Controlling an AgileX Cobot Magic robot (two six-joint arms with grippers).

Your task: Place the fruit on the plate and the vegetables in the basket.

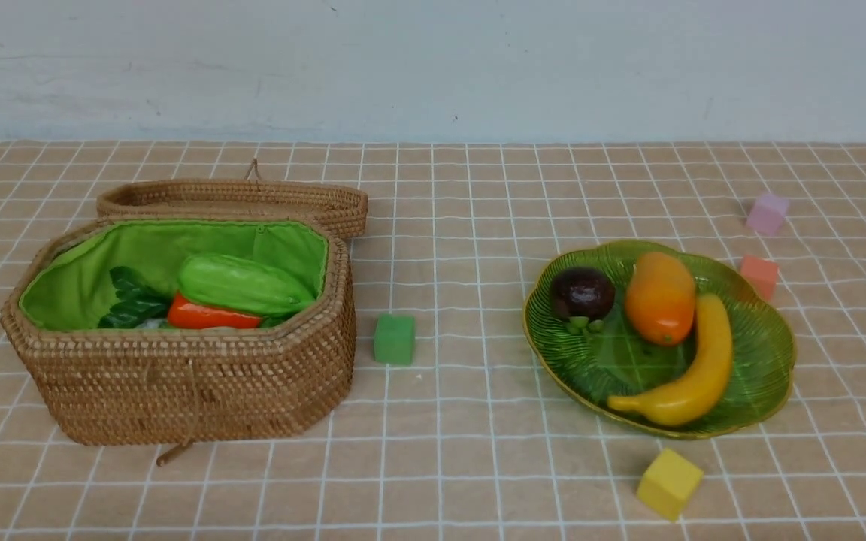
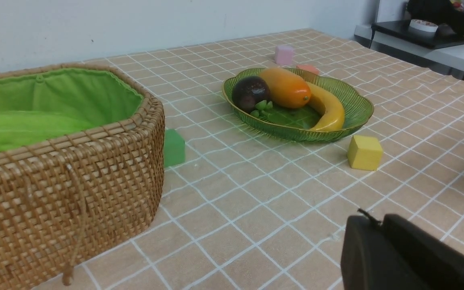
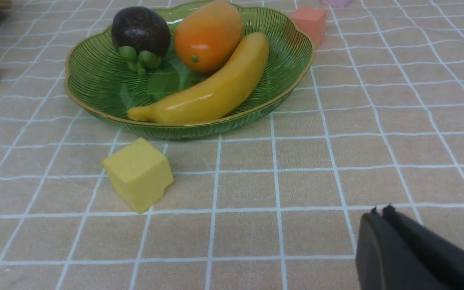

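Resting on the plate point(image 1: 767, 353), banana point(image 1: 692, 376) (mango point(image 1: 660, 297) beside), both grippers' fingers closed, empty

Only the gripper tips show, one per wrist camera; no arm in the front view. Left gripper point(image 2: 371, 221): matte black, two thick flat fingers point(image 2: 417, 257) with rounded edges, a thin seam between them and a small dark nub at the tip. Right gripper point(image 3: 381, 210): same matte black build, fingers point(image 3: 377, 253) smooth and unmarked, two tiny points at the tip. No cables, screws or markings visible.
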